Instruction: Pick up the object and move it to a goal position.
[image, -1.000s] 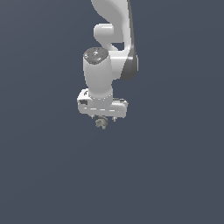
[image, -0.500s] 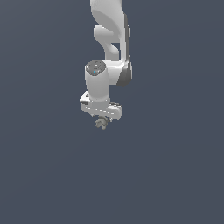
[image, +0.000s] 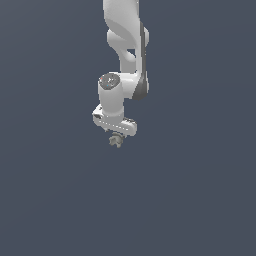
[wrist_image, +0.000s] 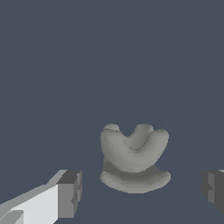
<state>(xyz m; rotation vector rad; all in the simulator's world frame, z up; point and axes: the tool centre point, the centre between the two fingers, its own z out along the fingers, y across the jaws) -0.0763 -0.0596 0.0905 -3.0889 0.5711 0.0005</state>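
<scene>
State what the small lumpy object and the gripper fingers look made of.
Object: matte grey-tan, stone- or clay-like, judging by soft shading with no shine; a render, so uncertain. Gripper fingers: smooth white plastic-looking shells with darker grey, rubber-like pads at the tips.

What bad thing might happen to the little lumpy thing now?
The gripper is open, with its fingers apart from the object. If they close off-centre, the lumpy shape might get pushed aside or slip out. Whether it rests on anything can't be told from these views.
</scene>
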